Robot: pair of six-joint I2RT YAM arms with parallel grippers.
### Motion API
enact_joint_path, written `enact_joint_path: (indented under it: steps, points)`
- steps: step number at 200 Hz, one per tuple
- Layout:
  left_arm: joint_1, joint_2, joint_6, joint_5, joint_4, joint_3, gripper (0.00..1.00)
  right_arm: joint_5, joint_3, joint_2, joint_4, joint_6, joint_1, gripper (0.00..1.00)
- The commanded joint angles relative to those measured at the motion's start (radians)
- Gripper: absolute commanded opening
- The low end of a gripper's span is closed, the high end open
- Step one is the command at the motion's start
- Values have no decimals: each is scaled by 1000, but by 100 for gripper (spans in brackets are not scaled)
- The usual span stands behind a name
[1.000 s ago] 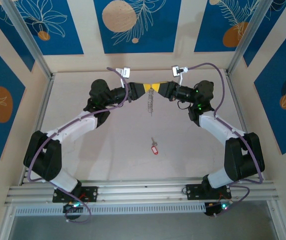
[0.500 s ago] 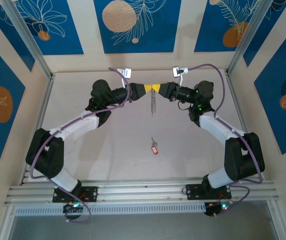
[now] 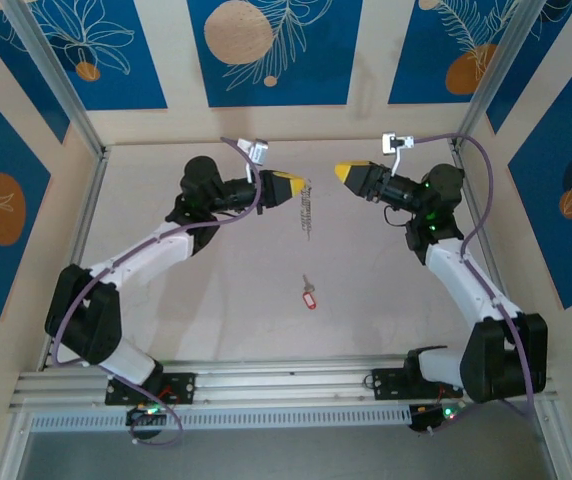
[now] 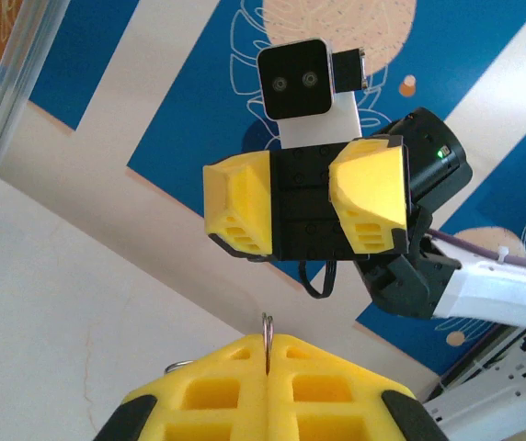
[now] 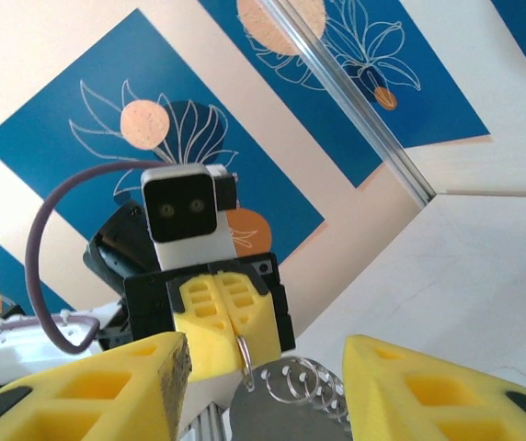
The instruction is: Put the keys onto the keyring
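Aloft, keyring (image 3: 307,210) clamped in the left claw (image 3: 299,186); right claw (image 3: 339,171) spread apart, near it.

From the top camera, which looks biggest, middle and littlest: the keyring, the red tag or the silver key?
1. keyring, dangling from the left gripper
2. red tag
3. silver key, thinner than the tag but about as long
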Motion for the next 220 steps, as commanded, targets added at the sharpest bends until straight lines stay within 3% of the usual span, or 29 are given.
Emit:
enact_joint_path:
  steps: [1, 51, 92, 120, 166, 220]
  points:
    - [-5, -47, 165, 56, -64, 71, 0, -28, -2, -34, -130, -101, 6, 49]
    - [-5, -50, 336, 95, -228, 157, 0, -119, 29, -55, -225, -215, 8, 49]
    - [-6, -51, 378, 95, -265, 180, 0, -144, 50, -59, -234, -239, 24, 45]
    - [-5, -50, 367, 86, -252, 176, 0, -130, 59, -58, -229, -239, 40, 43]
    - [-4, -58, 248, 27, -69, 110, 0, -55, 42, -41, -114, -139, 57, 40]
    - [-5, -55, 175, 36, 20, 92, 0, -42, 77, -31, -85, -118, 94, 39]
